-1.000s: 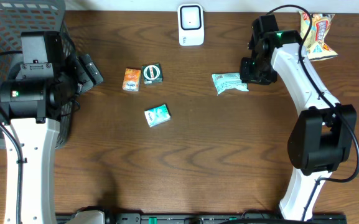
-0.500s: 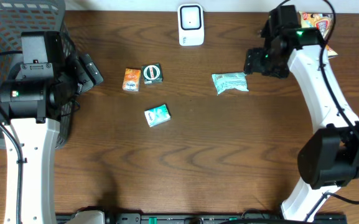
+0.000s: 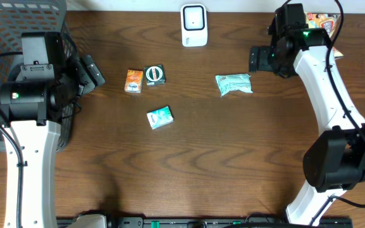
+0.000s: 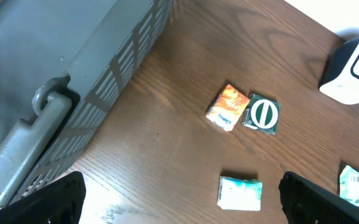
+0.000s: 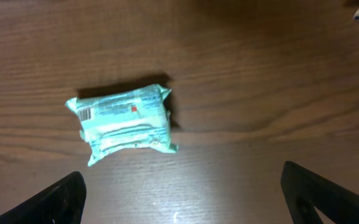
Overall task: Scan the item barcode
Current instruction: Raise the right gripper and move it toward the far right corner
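Observation:
A mint-green packet [image 3: 234, 83] lies flat on the wooden table, and a barcode shows at its left end in the right wrist view [image 5: 124, 121]. My right gripper [image 3: 257, 59] hovers open just behind and to the right of it, with nothing between its fingers [image 5: 182, 199]. The white scanner [image 3: 194, 25] stands at the back centre. My left gripper [image 3: 91, 71] is open beside the basket, empty, with a small teal pack [image 4: 240, 191] between its fingertips' line of sight [image 4: 182, 205].
A grey mesh basket [image 3: 5, 31] fills the far left. An orange pack [image 3: 133, 81] and a dark green box with a white circle [image 3: 155, 75] lie side by side at centre left, the teal pack [image 3: 160, 118] in front of them. A snack bag [image 3: 324, 31] sits at the back right.
My right gripper has opened and drawn back and up from the mint-green packet. The packet stays on the table. The left arm has not moved.

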`<action>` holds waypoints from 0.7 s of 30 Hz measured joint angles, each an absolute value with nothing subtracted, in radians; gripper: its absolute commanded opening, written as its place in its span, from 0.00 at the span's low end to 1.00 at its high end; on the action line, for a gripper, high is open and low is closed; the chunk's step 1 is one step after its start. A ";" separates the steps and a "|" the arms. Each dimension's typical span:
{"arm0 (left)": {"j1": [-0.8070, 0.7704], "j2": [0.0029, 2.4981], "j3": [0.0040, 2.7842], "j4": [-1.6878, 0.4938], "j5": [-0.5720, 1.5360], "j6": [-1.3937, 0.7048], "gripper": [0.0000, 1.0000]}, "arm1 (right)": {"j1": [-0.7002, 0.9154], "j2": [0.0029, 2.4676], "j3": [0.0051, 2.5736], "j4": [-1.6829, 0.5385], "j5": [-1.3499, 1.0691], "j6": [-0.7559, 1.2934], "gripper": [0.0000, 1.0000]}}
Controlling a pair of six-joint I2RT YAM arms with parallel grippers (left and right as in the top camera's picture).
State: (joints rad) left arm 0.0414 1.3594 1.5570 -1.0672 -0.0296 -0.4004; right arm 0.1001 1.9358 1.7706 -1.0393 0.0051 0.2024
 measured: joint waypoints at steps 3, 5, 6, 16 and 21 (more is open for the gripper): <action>0.041 1.359 1.557 -1.068 -0.029 -0.400 0.98 | 0.076 1.947 1.771 -1.023 -0.014 0.176 0.94; 0.041 1.359 1.557 -1.067 -0.030 -0.400 0.98 | 0.056 1.969 1.771 -1.007 -0.065 0.138 0.95; 0.041 1.359 1.557 -1.067 -0.029 -0.400 0.98 | 0.046 1.986 1.771 -0.998 -0.097 0.115 0.95; 0.041 1.359 1.557 -1.067 -0.029 -0.400 0.98 | 0.028 2.188 1.771 -0.952 -0.361 0.006 0.94; 0.041 1.359 1.557 -1.068 -0.029 -0.400 0.98 | 0.005 2.232 1.771 -0.945 -0.446 -0.002 0.91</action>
State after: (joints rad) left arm 0.0414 1.3594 1.5570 -1.0676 -0.0292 -0.4004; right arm 0.0051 2.2322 1.7710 -0.9451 -0.4458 -0.0025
